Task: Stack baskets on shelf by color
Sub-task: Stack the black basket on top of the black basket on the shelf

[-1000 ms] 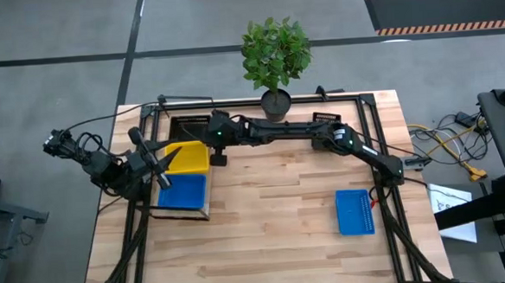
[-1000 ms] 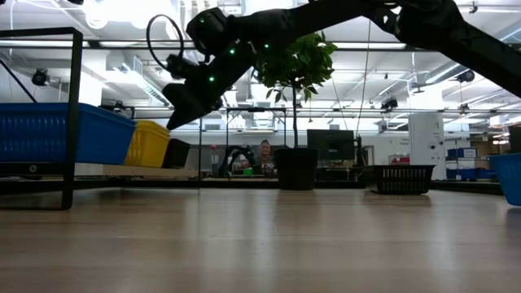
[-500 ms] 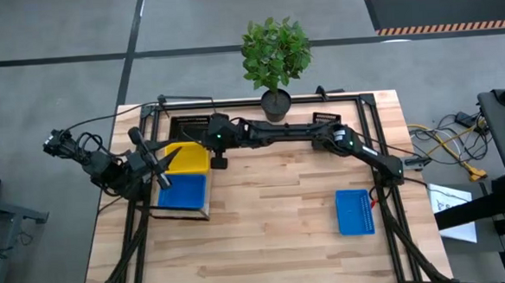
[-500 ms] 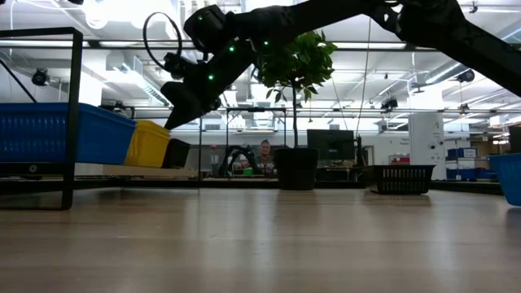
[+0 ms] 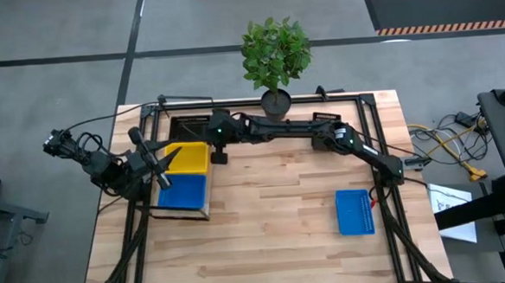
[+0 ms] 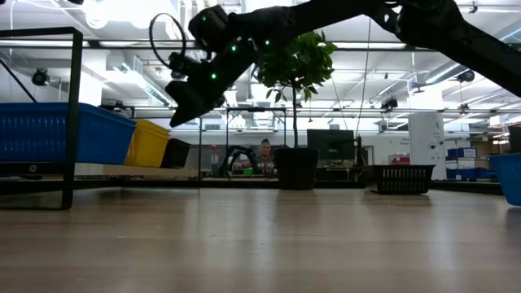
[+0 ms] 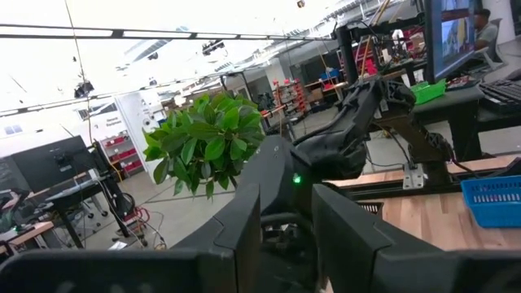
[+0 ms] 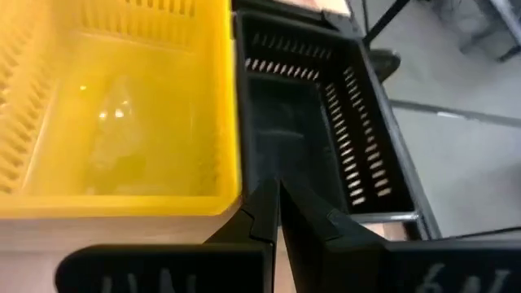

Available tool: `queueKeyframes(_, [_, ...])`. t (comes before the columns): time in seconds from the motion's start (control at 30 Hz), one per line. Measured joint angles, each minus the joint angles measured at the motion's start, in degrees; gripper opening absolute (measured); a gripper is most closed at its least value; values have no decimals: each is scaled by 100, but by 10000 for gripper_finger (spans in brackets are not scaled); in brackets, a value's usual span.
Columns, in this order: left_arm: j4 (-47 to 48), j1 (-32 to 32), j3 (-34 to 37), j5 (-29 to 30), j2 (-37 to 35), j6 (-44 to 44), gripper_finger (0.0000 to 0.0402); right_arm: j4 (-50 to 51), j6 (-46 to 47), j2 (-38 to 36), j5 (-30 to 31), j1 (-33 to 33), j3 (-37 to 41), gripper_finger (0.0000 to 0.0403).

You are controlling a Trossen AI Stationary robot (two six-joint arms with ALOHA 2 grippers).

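Right end effector (image 8: 277, 213), fingers together and empty, hovers above the shelf's (image 5: 183, 213) far end, lined up over the black basket (image 8: 313, 138) beside the yellow basket (image 8: 114, 106)

Bright ceiling lights (image 6: 122, 12) at eleven o'clock above me wash out white, a soft glare spot sits in the yellow basket (image 8: 114, 114), and my own right gripper (image 8: 277, 216) shows blurred up close.

Glossy slotted plastic is seen in the yellow basket (image 8: 114, 122) and black basket (image 8: 326, 138). Pale planked wood with a smooth sheen forms the tabletop (image 5: 273, 201); thin matt black metal frames the shelf (image 5: 160, 107).
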State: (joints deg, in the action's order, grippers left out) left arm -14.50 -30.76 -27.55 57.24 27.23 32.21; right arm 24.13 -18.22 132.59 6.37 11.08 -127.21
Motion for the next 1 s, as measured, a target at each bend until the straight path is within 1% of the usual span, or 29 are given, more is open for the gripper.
queueKeyframes(0.1, [0,-2,0,1,10,0,97,209,46,-199,-35,-65,3,9])
queueKeyframes(0.27, [-1,-1,-12,1,0,0,97,948,23,-855,-32,-278,-15,9])
queueKeyframes(0.43, [-9,-1,-39,0,10,0,97,2327,270,-1272,-35,-572,7,9])
queueKeyframes(0.6, [-14,-2,-39,1,10,-22,97,3852,1062,-1736,-34,-904,88,8])
queueKeyframes(0.7, [-104,-1,-38,-14,21,-33,97,4591,1576,-1860,-32,-1105,216,8])
queueKeyframes(0.83, [-156,0,-31,-81,21,-37,97,4938,2076,-2116,-35,-1329,685,8])
queueKeyframes(1.0, [-157,-2,-28,-132,32,-44,97,4990,2661,-2694,14,-1402,1666,8])
